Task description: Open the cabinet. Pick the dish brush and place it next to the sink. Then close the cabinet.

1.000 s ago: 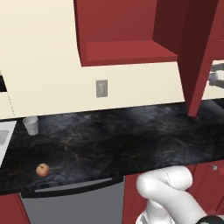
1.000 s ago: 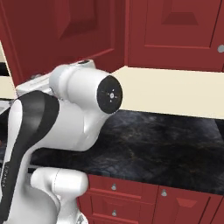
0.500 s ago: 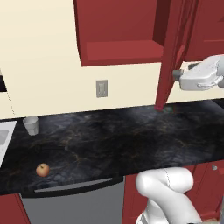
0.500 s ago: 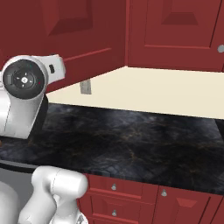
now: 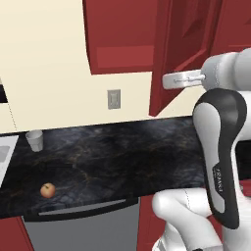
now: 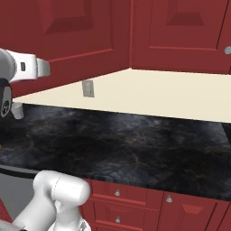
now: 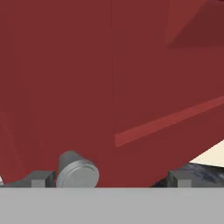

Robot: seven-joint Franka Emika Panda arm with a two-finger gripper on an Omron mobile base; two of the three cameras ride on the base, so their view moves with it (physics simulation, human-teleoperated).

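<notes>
Claw (image 7: 107,180): two dark finger tips, spread wide apart, nothing between them that I can call gripped. In my hand view the small round grey knob (image 7: 78,171) of the dark red wall cabinet door (image 7: 109,87) sits just beside one finger tip (image 7: 43,178), inside the gap, while the other tip stands well off to the far side. I cannot tell if the near tip touches the knob.

Left base view: white hand (image 5: 184,79) held level at the lower edge of the cabinet door (image 5: 184,49), which stands swung out from the cabinet front.

Black marbled counter (image 5: 122,157): small translucent white cup (image 5: 34,140) near its back left edge; small red apple (image 5: 47,190) near its front left edge; pale grey-white sink rim (image 5: 6,156) at the left end.

Dish brush: I cannot make it out.

Grey wall outlet (image 5: 113,99) on the cream wall above the counter.
</notes>
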